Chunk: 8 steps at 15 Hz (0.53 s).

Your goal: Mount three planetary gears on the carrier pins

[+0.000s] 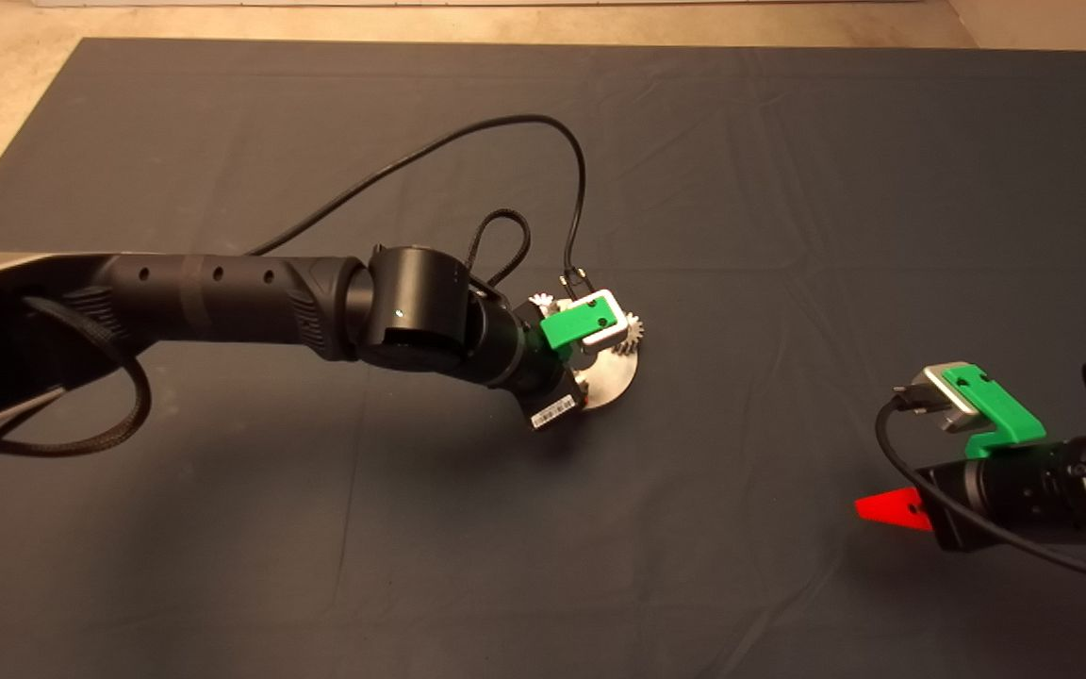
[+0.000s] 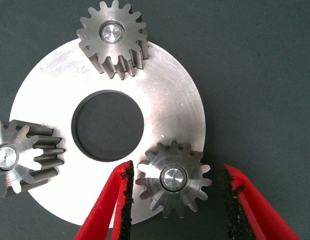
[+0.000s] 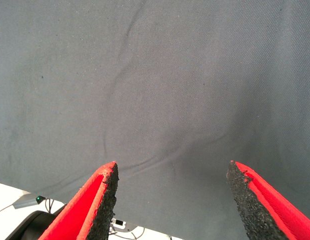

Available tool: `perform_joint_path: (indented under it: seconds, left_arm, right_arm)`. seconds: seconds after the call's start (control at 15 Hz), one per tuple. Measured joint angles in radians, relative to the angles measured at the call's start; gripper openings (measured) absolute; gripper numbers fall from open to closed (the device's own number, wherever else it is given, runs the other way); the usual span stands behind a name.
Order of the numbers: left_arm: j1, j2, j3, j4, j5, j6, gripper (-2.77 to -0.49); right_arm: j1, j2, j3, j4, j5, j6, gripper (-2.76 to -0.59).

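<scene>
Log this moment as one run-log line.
gears: all three on pins of disc | left gripper: open, straddling third gear, pads apart from teeth | right gripper: open, idle over mat

My table wears a dark mat (image 1: 788, 189), creased, covering most of the frame. Directly on it, just right of centre, lies only the flat silver disc (image 1: 614, 377), its pins carrying gears.

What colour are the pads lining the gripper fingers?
Black, on red fingers; the left wrist view shows it best.
</scene>
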Motion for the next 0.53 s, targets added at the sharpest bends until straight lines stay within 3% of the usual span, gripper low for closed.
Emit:
perform_joint_path:
  seconds: [0.53]
  left_arm:
    - [0.000, -0.006, 0.000, -0.012, 0.000, 0.000, -1.93]
  right_arm:
    - [0.000, 0.000, 0.000, 0.000, 0.000, 0.000, -1.75]
